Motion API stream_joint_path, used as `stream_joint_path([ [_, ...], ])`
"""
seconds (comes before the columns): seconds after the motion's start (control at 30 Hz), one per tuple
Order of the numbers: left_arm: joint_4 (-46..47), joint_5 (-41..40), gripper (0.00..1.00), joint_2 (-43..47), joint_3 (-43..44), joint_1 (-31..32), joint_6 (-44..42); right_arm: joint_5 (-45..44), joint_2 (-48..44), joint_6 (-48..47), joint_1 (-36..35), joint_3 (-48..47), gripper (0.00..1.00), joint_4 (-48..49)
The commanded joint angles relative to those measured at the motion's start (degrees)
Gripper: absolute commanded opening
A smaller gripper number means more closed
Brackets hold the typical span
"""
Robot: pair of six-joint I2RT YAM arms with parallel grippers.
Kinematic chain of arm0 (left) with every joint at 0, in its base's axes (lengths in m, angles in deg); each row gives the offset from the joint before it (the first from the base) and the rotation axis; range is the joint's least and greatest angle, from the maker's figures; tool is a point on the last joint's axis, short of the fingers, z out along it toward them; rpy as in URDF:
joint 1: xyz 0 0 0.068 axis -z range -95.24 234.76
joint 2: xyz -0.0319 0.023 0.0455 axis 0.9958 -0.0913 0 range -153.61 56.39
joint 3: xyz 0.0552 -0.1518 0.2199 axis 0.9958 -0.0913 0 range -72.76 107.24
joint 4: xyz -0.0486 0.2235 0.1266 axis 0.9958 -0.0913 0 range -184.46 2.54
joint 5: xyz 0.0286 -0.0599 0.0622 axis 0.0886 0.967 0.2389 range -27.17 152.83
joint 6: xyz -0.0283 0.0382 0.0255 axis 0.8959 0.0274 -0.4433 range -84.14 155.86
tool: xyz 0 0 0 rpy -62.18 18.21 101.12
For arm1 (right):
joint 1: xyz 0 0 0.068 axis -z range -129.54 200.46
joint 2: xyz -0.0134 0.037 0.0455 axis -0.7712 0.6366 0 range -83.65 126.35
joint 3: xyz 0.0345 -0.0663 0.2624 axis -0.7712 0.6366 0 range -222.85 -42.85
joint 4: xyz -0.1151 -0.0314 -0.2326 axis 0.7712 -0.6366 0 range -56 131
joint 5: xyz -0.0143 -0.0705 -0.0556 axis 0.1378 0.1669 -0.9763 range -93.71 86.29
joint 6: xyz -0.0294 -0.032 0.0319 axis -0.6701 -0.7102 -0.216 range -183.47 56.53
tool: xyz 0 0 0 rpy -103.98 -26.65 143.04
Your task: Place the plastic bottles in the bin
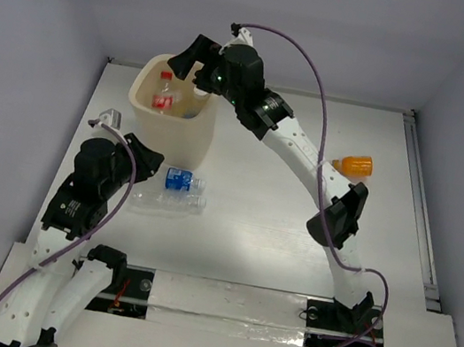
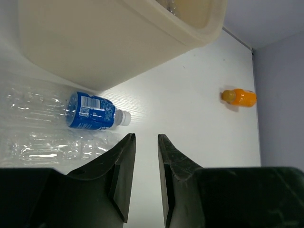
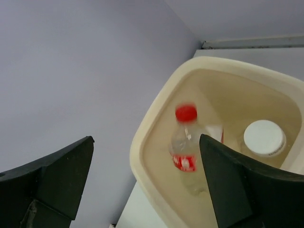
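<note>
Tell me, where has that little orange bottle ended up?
In the top view the orange bottle lies on the table's right side, just right of the right arm, far from the bin.
</note>
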Motion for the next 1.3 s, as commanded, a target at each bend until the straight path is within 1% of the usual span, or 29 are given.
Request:
stream_joint_path([
  [0.0,2.29,4.27,0.23,0.13,-0.07,-0.03,0.18,-1.94,-9.54,-3.89,1.13,2.64,0.98,2.77],
  [0.07,2.99,5.50,0.24,-0.05,0.37,-0.03,0.18,-3.78,-16.21,-4.25,2.19,8.09,0.95,2.86],
  [0.1,2.99,6.81,0.24,-0.05,0.81,-0.03,0.09,-6.23,-19.02,-4.25,2.80,11.86,0.90,3.03],
  [0.13,2.99,7.35,0.24,0.04,1.07,-0.03,-0.17,-7.38,-22.00,-4.25,4.55,16.16,0.81,3.73],
  [0.17,2.91,7.96,0.24,0.48,1.16,-0.03,-0.35,-8.70,-28.04,-3.99,5.79,25.60,0.52,3.82],
  [0.2,2.82,8.67,0.24,0.92,1.16,-0.03,-0.44,-11.24,-30.97,-2.42,7.28,30.40,0.38,3.56],
  [0.23,2.91,8.93,0.24,1.27,0.99,-0.03,-0.44,-12.04,-33.87,-1.10,11.30,35.40,0.14,2.34],
  [0.27,2.99,9.11,0.24,2.05,0.72,0.66,-0.26,-12.57,-39.38,2.40,13.86,45.11,0.06,1.37],
  [0.3,2.99,9.81,0.24,2.41,0.20,0.67,-0.09,-13.02,-42.05,4.08,16.49,50.00,0.01,0.58],
  [0.33,2.99,10.42,0.24,2.76,-0.15,1.28,0.09,-13.37,-44.77,5.84,19.39,54.66,0.00,-0.99],
  [0.37,3.34,11.04,0.24,3.55,-0.68,1.89,0.61,-13.55,-47.41,8.21,25.34,63.06,0.00,-1.53],
  [0.4,3.61,11.74,0.24,3.90,-1.64,1.90,0.97,-14.07,-52.13,8.93,28.27,66.79,0.00,-1.80],
  [0.43,3.78,11.92,0.23,4.26,-2.09,2.60,1.14,-14.42,-54.27,9.46,31.34,69.88,0.02,-2.58],
  [0.47,4.05,12.01,0.23,4.69,-2.44,3.30,1.23,-14.77,-55.77,9.99,37.29,72.34,0.06,-3.20],
  [0.5,4.14,12.10,0.23,4.79,-2.96,3.31,1.15,-14.69,-56.74,10.08,40.22,75.59,0.14,-3.99],
  [0.53,4.22,12.10,0.23,4.87,-3.23,3.91,1.06,-13.12,-57.53,9.82,42.95,76.58,0.37,-5.04],
  [0.6,4.84,11.92,0.23,4.61,-3.76,4.54,0.53,-12.41,-56.76,8.50,48.48,77.29,0.64,-6.28],
  [0.63,5.01,12.01,0.23,4.35,-3.93,4.54,0.44,-12.49,-54.66,7.89,49.73,76.68,0.81,-7.94],
  [0.7,5.89,12.54,0.23,3.47,-4.11,5.15,0.27,-12.93,-51.84,6.83,51.49,75.36,0.89,-9.26],
  [0.73,6.24,12.63,0.23,3.12,-4.11,5.67,0.09,-12.76,-50.18,6.74,52.98,73.79,0.92,-10.40],
  [0.77,6.59,12.80,0.24,2.59,-4.11,5.68,-0.08,-12.23,-46.59,6.83,53.61,72.73,0.93,-11.02],
  [0.9,6.42,12.54,0.24,1.62,-3.41,6.21,-0.87,-9.86,-38.31,6.48,54.67,66.85,0.94,-12.78],
  [1.1,5.90,11.66,0.26,1.36,-3.94,6.21,-1.23,-10.12,-25.49,6.65,54.67,57.71,0.94,-18.85],
  [1.27,5.63,10.87,0.26,1.18,-5.25,6.21,-1.49,-8.19,-20.64,6.30,54.67,54.53,0.94,-19.11],
])
